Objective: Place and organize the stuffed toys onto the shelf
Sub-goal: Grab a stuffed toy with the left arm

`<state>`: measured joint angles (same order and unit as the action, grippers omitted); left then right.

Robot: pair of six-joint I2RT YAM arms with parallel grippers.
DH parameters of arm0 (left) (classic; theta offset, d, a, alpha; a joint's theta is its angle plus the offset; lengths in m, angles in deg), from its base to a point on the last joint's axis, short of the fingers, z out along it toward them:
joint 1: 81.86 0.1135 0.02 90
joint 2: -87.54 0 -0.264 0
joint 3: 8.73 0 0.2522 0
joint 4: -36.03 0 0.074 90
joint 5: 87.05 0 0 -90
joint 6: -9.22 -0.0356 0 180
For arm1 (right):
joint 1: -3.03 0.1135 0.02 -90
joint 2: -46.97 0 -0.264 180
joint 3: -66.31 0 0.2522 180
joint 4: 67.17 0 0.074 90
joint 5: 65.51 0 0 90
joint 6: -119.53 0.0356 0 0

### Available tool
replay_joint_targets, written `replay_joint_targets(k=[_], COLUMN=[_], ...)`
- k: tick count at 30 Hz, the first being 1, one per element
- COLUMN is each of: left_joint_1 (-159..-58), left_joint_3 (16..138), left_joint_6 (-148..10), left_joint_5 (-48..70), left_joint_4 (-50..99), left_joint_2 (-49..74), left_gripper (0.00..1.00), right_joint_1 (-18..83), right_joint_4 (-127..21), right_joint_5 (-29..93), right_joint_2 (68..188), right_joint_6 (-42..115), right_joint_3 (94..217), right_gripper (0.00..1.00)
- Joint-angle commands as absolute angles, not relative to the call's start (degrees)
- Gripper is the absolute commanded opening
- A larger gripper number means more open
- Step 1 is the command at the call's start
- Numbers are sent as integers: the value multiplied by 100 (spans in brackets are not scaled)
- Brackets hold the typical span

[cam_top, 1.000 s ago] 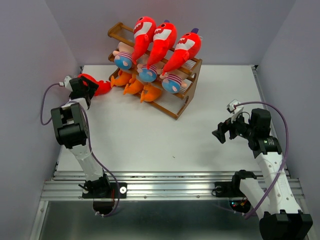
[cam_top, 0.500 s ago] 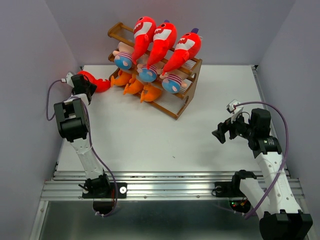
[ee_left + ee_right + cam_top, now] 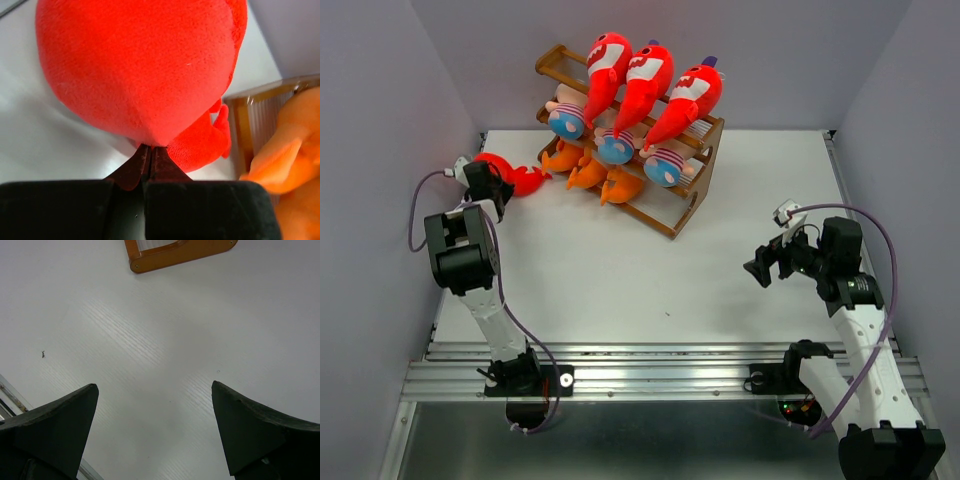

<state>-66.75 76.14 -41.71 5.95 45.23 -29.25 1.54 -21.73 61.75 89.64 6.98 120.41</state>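
Red shark (image 3: 140,70) pinched in left gripper (image 3: 148,150) beside shelf (image 3: 685,215) | right gripper (image 3: 154,386) spread wide above table (image 3: 150,330)

A robotics lab test cell: a white tabletop (image 3: 620,275) boxed in by plain grey walls (image 3: 380,110), with an aluminium rail (image 3: 660,378) along its near edge where the left arm (image 3: 465,262) and right arm (image 3: 860,322) are bolted, purple cables (image 3: 895,268) looping loose from both

Shelf (image 3: 692,205) sits far-centre on table (image 3: 620,280). Top tier: 3 sharks (image 3: 645,80); mid: dolls (image 3: 613,148); bottom: fish toys (image 3: 588,172). Loose shark (image 3: 523,180) on table just left of shelf, pinched by left gripper (image 3: 148,155). Right gripper (image 3: 155,425) near-right, well apart from shelf.
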Motion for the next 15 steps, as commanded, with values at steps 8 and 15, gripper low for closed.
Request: replay_joint_targets(k=[8, 15], left_joint_1=[-6648, -6657], left_joint_3=[5039, 3538], left_joint_6=[-4246, -4106], left_joint_5=[154, 1304], left_joint_4=[4372, 4029], left_joint_2=[455, 3193], left_gripper=[0, 0], right_joint_1=[110, 110], right_joint_4=[-2291, -2318], right_joint_5=[6369, 6326], right_joint_2=[8538, 8344], right_joint_6=[667, 676], right_joint_3=[12033, 12033], right_gripper=[100, 100])
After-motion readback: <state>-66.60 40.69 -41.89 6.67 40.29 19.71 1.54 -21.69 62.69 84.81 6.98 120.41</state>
